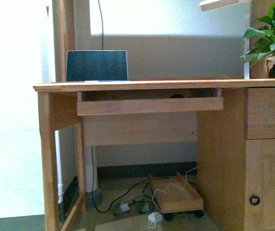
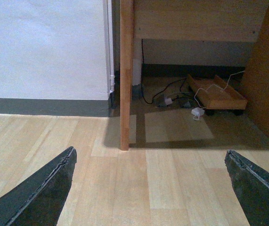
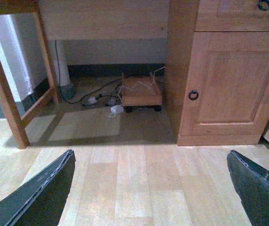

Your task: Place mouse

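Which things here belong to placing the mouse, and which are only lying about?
For the job: dark shape under the desktop, maybe the mouse; left gripper, right gripper, both open.
Lying about: laptop, plant, cables, wheeled tray.

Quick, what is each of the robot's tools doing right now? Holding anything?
Left tool: open, holding nothing.
Right tool: open, holding nothing.

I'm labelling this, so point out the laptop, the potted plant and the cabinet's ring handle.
laptop (image 1: 97, 65), front view, dark panel's middle.
potted plant (image 1: 262, 33), front view, a leaf.
ring handle (image 3: 193, 95), right wrist view, the ring.
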You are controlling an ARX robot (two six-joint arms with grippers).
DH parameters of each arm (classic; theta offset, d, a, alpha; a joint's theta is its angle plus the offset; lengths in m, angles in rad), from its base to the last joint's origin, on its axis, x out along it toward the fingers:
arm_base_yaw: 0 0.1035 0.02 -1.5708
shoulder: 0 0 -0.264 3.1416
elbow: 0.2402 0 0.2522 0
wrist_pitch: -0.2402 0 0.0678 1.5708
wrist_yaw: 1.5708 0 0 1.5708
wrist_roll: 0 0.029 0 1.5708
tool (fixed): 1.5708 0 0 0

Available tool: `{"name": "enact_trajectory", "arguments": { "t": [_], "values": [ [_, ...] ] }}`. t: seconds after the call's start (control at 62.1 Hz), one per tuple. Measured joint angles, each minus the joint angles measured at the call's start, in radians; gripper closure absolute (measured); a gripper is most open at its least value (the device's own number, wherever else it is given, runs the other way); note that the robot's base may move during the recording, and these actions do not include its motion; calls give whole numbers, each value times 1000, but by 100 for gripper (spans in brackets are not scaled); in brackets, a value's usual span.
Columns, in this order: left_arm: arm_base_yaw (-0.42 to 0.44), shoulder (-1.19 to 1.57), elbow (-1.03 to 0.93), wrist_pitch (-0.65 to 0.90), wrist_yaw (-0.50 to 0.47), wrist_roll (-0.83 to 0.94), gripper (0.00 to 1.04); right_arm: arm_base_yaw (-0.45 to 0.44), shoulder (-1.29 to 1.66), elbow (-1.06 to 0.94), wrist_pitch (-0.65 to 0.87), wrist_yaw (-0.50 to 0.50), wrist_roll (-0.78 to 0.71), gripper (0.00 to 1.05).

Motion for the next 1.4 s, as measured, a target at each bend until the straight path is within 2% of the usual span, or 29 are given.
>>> {"name": "enact_trajectory", "arguments": {
  "t": [1.402],
  "values": [
    [0, 0, 0, 0, 0, 0, 8, 0, 0, 0, 0, 0, 0, 7]
  ]
}}
